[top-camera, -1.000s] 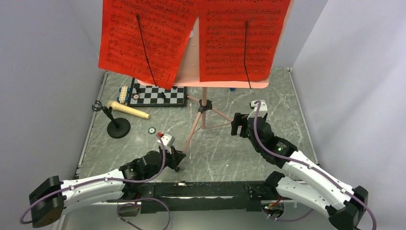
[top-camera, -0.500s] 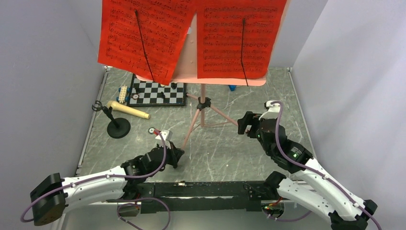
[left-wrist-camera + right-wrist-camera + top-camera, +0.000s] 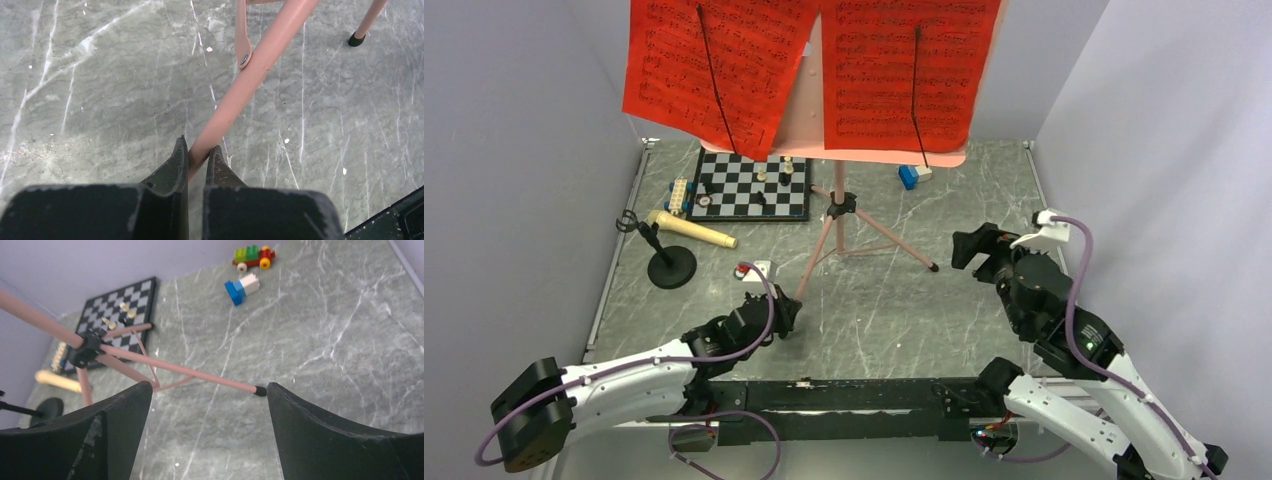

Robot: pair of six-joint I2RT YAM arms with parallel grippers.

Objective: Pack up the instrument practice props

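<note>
The pink tripod music stand [image 3: 836, 215] stands mid-table, with two red sheet-music pages [image 3: 709, 65] on its desk. My left gripper [image 3: 786, 312] is shut on the stand's near leg [image 3: 235, 97], the jaws pinching its lower end. My right gripper [image 3: 974, 250] is open and empty, right of the stand; in the right wrist view its jaws [image 3: 207, 390] frame the black foot of another leg [image 3: 259, 390]. The cream foam-headed microphone [image 3: 689, 230] lies by its black round-base stand [image 3: 671, 267] at the left.
A black-and-white chessboard [image 3: 754, 185] with pieces lies behind the stand. A blue-and-white brick [image 3: 912, 175] and a small brick car [image 3: 253, 256] sit at the back right. A small white camera mount sits on my left gripper. Grey walls close three sides.
The music stand has shifted left and back with my left gripper on its leg. My right gripper has drawn back up and to the right, still open.
</note>
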